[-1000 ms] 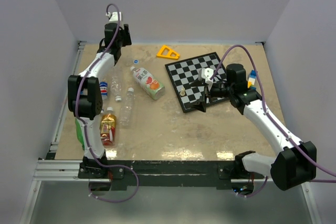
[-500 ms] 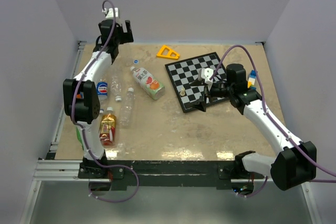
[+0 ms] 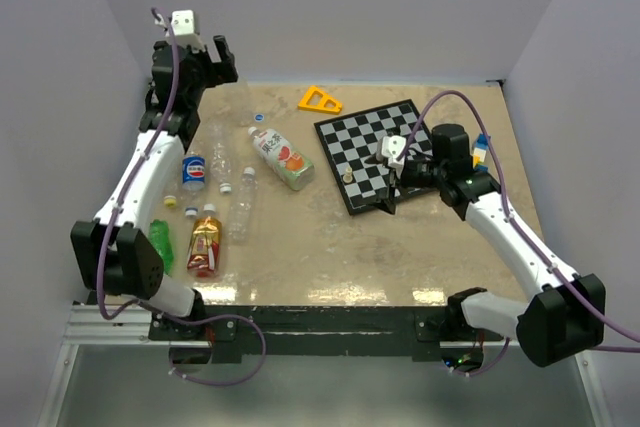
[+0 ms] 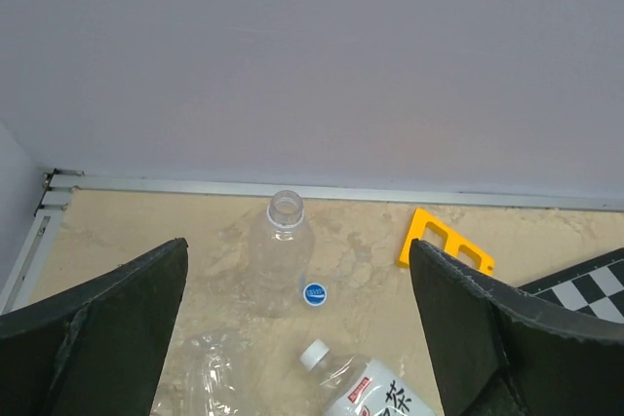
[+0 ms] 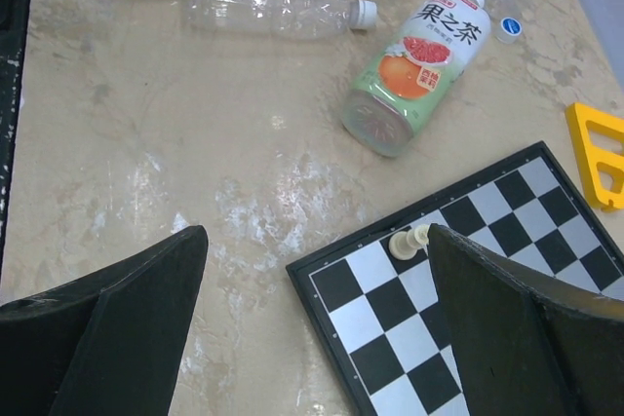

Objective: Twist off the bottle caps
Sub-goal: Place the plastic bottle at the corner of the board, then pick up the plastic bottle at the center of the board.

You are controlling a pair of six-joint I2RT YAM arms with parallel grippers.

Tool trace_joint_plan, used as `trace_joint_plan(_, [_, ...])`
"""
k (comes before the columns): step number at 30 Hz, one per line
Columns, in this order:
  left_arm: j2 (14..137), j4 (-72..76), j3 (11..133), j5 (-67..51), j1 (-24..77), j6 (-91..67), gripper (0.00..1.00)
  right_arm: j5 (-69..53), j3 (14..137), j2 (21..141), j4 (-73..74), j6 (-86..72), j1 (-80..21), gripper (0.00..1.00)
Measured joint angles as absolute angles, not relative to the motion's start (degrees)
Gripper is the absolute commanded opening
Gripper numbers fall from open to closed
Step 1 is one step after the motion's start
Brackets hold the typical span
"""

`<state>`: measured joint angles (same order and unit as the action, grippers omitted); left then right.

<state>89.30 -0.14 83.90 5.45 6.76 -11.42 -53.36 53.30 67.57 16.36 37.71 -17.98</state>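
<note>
Lifting away, left jaws now wide; clear bottle (image 4: 281, 255) seemingly uncapped.

The chessboard (image 3: 352, 137) is black-and-white checks inside a black rim, with a cream chess piece (image 3: 347, 177) on it. Behind it lies a yellow triangle frame (image 3: 319, 99). Left of the board, the tea bottle (image 3: 281, 157) has a white, green and orange label, and the loose cap (image 3: 259, 118) by it is blue. Farther left are the blue-labelled cola bottle (image 3: 194, 171), a red-and-yellow bottle (image 3: 205, 244), a green bottle (image 3: 160, 245) and a yellow cap (image 3: 170, 201). The table (image 3: 330, 247) is marbled beige.

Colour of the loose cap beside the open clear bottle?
Blue cap with a white mark; left wrist view shows it best.
</note>
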Motion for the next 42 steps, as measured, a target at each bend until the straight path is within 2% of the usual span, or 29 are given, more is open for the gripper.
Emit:
trace_joint_plan(8, [68.8, 0.3, 66.5, 2.8, 6.8, -11.4, 1.0, -46.3, 58.3, 63.9, 20.2, 41.6, -18.0, 0.98])
trace_joint_plan(14, [55.5, 0.1, 51.9, 0.4, 6.8, -11.4, 1.0, -41.7, 61.1, 63.4, 17.3, 41.5, -18.0, 0.98])
trace_joint_plan(21, [44.7, -1.0, 42.0, -2.1, 6.8, -11.2, 1.0, -42.6, 65.2, 73.4, 16.7, 39.6, -19.8, 0.98])
trace_joint_plan(34, [41.5, -0.6, 36.0, -2.6, 6.8, -9.7, 1.0, -30.1, 79.0, 93.9, 9.5, 27.4, -38.1, 0.98])
trace_joint_plan(42, [40.0, -0.6, 36.0, -1.7, 6.8, -9.4, 1.0, -23.9, 90.6, 107.6, 5.9, 15.7, -39.8, 0.98])
